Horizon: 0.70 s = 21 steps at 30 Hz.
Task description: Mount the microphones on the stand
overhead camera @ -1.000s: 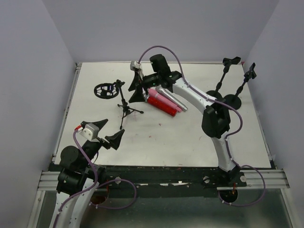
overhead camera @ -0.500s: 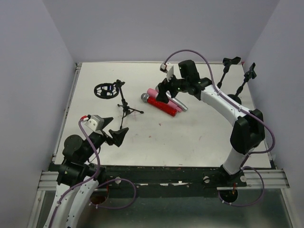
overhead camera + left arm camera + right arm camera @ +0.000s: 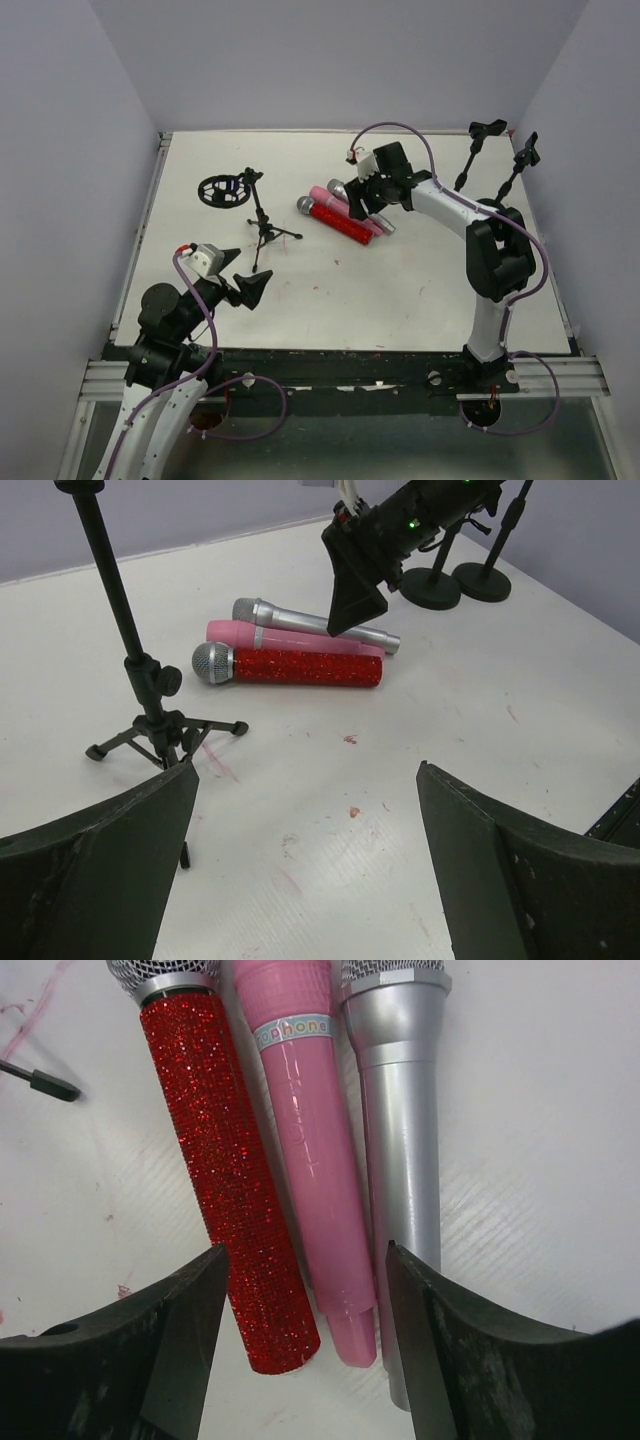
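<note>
Three microphones lie side by side on the white table: a glittery red one (image 3: 330, 220) (image 3: 300, 667) (image 3: 225, 1180), a pink one (image 3: 322, 195) (image 3: 262, 635) (image 3: 310, 1160) and a silver-grey one (image 3: 383, 225) (image 3: 290, 615) (image 3: 400, 1160). My right gripper (image 3: 355, 205) (image 3: 305, 1250) is open and empty, hovering just above their tail ends, with its fingers straddling the pink one. A black tripod stand (image 3: 262, 215) (image 3: 140, 680) stands left of them. My left gripper (image 3: 245, 280) (image 3: 305, 770) is open and empty over bare table near the tripod.
Two black stands with round bases and clips (image 3: 470, 175) (image 3: 512, 170) stand at the back right, also in the left wrist view (image 3: 440, 575). A round black mesh piece (image 3: 222, 190) lies at the back left. Walls close in the table's sides.
My right gripper swung right from beside the tripod to the microphones' tail ends and came down over them. My left gripper drifted slightly nearer. The microphones have not moved.
</note>
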Motion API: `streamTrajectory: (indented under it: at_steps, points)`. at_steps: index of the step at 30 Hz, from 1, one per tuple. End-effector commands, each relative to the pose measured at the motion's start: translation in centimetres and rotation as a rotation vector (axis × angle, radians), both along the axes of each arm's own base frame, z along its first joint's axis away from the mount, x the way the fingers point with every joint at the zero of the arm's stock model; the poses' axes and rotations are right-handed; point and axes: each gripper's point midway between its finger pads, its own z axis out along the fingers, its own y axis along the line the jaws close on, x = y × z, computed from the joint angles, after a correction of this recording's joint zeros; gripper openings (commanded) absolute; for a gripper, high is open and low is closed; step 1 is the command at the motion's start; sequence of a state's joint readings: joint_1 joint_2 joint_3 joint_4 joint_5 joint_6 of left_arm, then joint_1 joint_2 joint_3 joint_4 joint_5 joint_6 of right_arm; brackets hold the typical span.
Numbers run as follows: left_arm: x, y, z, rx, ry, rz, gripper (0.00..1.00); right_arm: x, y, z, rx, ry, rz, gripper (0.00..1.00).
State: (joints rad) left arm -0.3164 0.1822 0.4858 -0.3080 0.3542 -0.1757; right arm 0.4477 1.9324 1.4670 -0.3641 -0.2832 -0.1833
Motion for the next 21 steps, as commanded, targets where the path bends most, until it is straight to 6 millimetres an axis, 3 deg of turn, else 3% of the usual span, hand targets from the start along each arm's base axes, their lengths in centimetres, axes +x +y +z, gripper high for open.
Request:
streamTrajectory:
  at_steps: [1,9,21]
  points:
    - [0.0,-0.2,0.3,0.01,-0.033,-0.015,0.99,0.1,0.7,1.4,0.016,-0.029,0.056,0.72]
    - [0.2,-0.3,0.0,0.017,-0.019,-0.02,0.99,-2.8,2.1,1.0,0.069,0.032,0.237,0.72]
    - [0.1,-0.4,0.1,0.017,-0.023,-0.026,0.99,-2.8,2.3,-0.7,0.05,0.065,0.214,0.67]
